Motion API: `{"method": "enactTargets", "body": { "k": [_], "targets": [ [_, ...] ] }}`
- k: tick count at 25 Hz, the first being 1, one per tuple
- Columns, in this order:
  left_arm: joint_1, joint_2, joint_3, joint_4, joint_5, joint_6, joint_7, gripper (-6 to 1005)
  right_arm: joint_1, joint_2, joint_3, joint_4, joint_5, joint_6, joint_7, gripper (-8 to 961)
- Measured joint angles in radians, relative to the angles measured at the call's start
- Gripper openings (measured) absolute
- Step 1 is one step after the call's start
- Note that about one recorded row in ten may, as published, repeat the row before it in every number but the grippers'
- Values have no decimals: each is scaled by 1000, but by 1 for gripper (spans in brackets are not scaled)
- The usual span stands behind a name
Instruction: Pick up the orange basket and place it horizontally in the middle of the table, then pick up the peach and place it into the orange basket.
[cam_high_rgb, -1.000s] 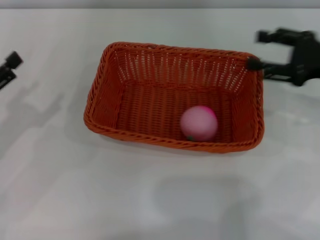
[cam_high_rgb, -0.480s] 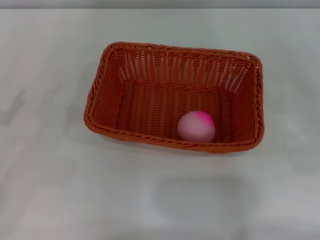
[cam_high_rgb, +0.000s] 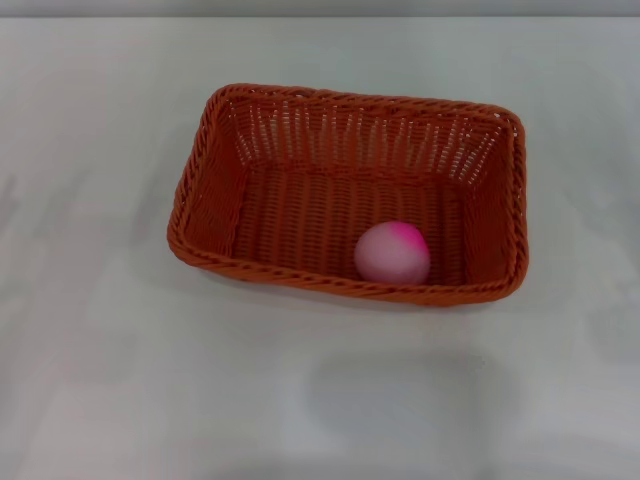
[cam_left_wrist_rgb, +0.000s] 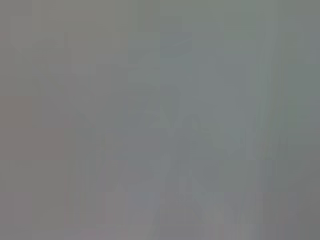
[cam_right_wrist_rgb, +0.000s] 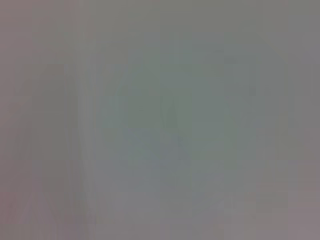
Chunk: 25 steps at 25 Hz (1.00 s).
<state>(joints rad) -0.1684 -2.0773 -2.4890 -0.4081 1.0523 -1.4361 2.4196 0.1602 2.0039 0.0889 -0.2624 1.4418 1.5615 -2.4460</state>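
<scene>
Both pincers have left the head view since a second ago, so their state cannot be told. The small pink toy peach (cam_high_rgb: 392, 252) rests inside the orange woven basket (cam_high_rgb: 205, 180), mid-counter (cam_high_rgb: 90, 370); task looks finished.

An orange woven pattern with a braided rim is shown by the orange basket (cam_high_rgb: 215, 160). The peach (cam_high_rgb: 392, 252) is coloured pale pink, deeper pink on top. The bench (cam_high_rgb: 100, 380) is plain white.

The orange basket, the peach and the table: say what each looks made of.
The orange basket: woven wicker-style strands, possibly plastic; braided rim, openwork sides with light showing through. The peach: smooth, matte pink ball, likely plastic or foam; it cannot be told which. The table: plain white, smooth surface with faint soft reflections, perhaps laminate.
</scene>
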Motion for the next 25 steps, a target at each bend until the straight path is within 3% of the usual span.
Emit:
{"method": "enactTargets", "body": {
  "k": [25],
  "targets": [
    [-15,0,3,63,-72,15,102,819,13,1,0,71,59,-52,-50,768]
  ]
}}
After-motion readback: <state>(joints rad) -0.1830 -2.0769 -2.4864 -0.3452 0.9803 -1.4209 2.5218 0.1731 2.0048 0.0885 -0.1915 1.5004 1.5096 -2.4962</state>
